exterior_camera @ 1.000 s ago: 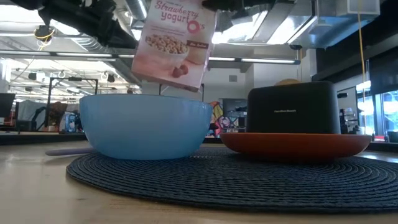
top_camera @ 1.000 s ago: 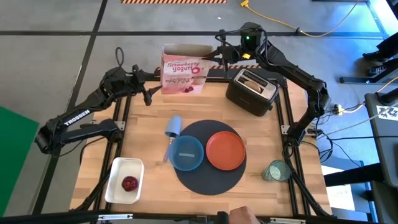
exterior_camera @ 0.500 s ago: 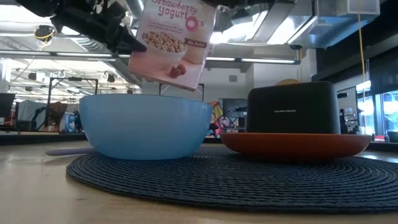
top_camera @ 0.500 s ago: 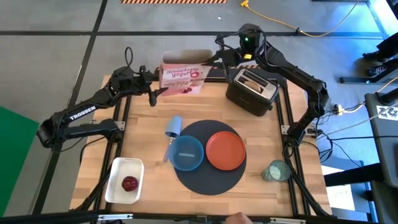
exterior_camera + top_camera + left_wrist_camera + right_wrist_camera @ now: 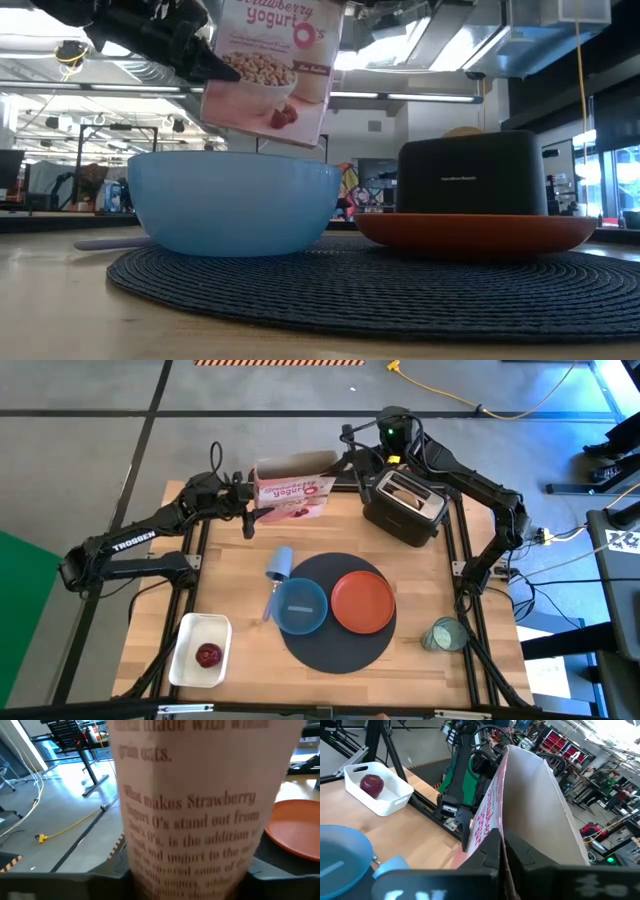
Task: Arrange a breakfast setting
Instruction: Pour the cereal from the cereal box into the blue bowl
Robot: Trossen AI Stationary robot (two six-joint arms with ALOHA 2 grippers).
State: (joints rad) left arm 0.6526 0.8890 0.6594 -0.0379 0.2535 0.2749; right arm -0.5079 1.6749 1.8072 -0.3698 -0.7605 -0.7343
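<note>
Right pincer on cereal rim (wrist view only)

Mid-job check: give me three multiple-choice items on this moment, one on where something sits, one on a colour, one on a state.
1. Where is the fruit?
A. in the white tray
B. in the bowl
C. on the plate

2. What colour is the plate?
A. green
B. orange
C. white

3. What is the cereal box doing?
A. lying flat on the mat
B. standing in the toaster
C. held in the air by both pincers

Key: 1 A, the high view shows it in the tray. 2 B, orange beside the blue bowl. 3 C, the left pincer and right pincer grip it.
</note>
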